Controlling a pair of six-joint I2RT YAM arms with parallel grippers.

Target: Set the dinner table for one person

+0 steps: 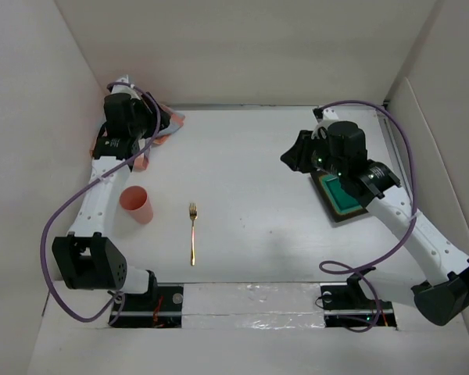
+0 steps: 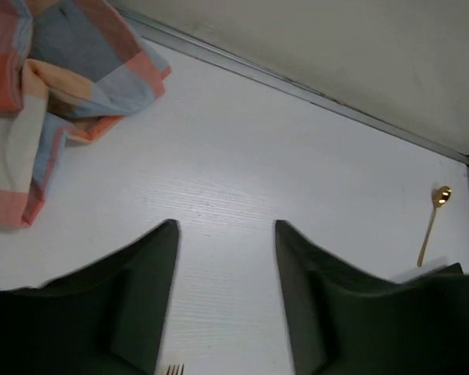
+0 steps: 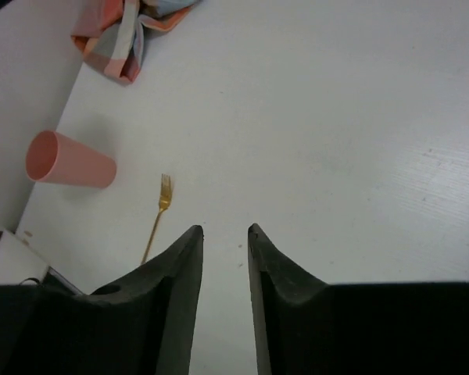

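the left gripper (image 2: 227, 228) hangs spread and empty near the checked cloth (image 2: 39, 94) at the far left corner of the dinner table (image 1: 250, 156). fetching the napkin, i'd say: reach over, pinch a fold. the right gripper (image 3: 225, 231) is slightly parted, empty.

Soft, even overhead light, faint shadows on the dinner table (image 1: 242, 156), near fingers (image 2: 133, 305) blurred in both wrist views.

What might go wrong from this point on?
The pink cup sits close beside the left arm; a swing could tip it. The checked cloth is bunched in the far corner, so the open left end effector may catch only a fold.
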